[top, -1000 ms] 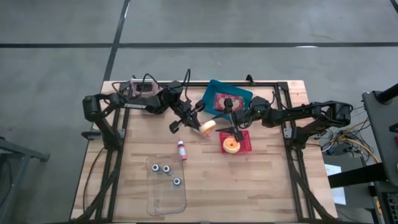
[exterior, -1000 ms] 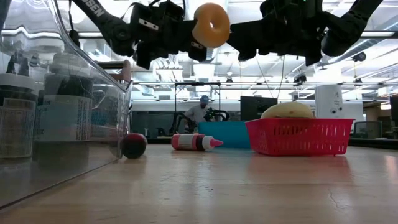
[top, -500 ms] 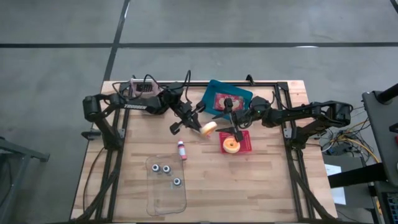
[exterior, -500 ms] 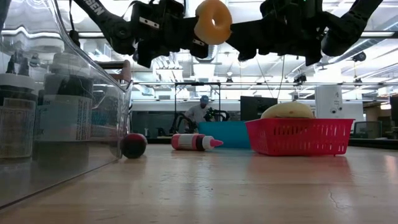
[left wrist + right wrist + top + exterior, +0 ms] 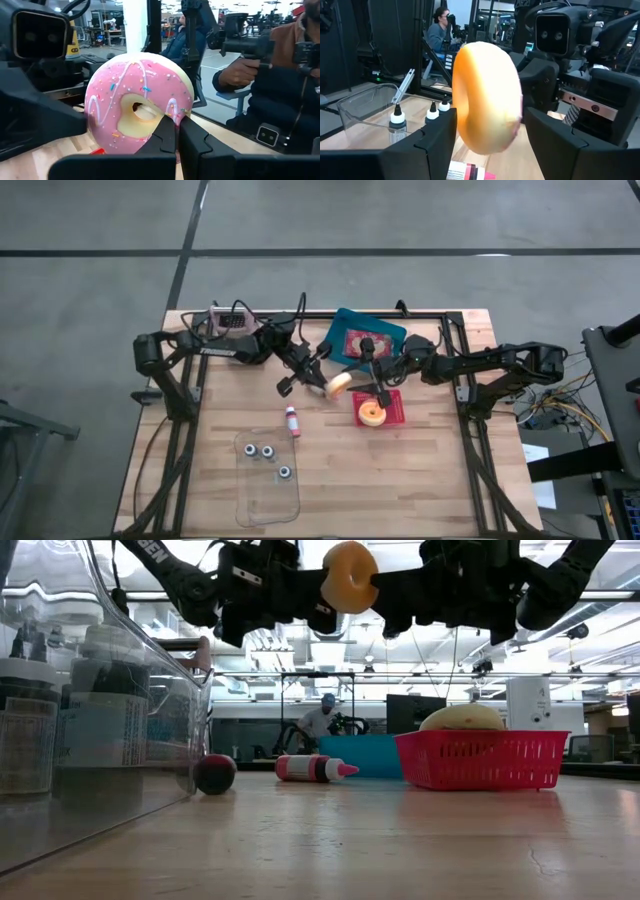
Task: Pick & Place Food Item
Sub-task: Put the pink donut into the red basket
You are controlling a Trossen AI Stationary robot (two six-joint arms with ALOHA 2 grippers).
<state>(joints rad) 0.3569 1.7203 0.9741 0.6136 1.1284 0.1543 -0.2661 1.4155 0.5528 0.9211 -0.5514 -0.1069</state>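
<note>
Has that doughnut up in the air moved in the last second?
Yes. In the low view the doughnut, pinched by the left gripper, has drifted right and slightly up, nearer the spot above the red basket, toward the right gripper.

The doughnut (image 5: 137,115) carried glossy pink icing with coloured sprinkles; its underside looked matt and smooth. Beneath it, the table (image 5: 420,480) showed pale planked wood with a dull sheen. The basket (image 5: 480,760) beside it was red latticed plastic. The container (image 5: 268,480) was clear plastic.
</note>
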